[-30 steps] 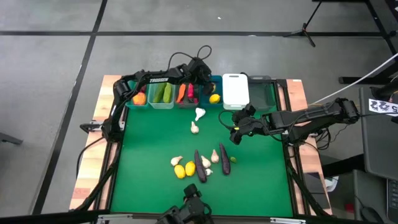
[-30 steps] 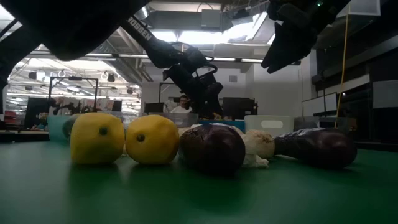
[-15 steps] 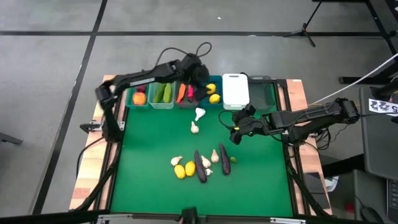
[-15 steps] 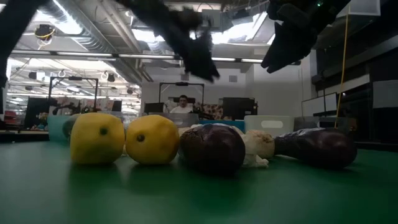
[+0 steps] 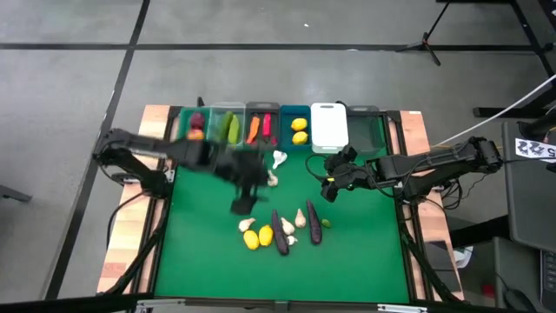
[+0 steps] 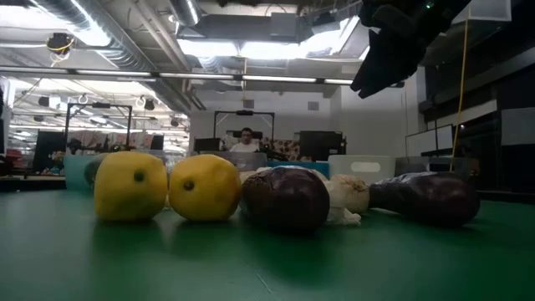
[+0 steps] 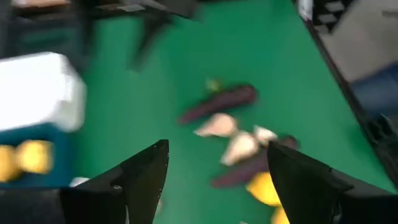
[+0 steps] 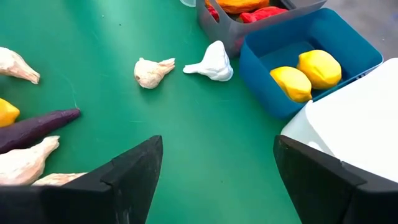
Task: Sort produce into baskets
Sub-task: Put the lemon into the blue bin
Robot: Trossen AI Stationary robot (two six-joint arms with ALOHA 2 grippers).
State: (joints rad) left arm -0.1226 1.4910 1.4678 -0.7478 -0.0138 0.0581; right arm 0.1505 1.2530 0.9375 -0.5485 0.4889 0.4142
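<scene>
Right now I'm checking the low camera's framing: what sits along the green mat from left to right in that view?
Left lemon → second lemon → dark purple eggplant → whitish garlic → purple eggplant.

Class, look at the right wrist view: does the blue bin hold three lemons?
No. The blue bin holds only two lemons, side by side.

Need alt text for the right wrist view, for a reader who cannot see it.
The right gripper hangs open over the green table, empty. Ahead, two garlic bulbs lie loose near a blue bin holding two lemons, beside a white bin.
</scene>
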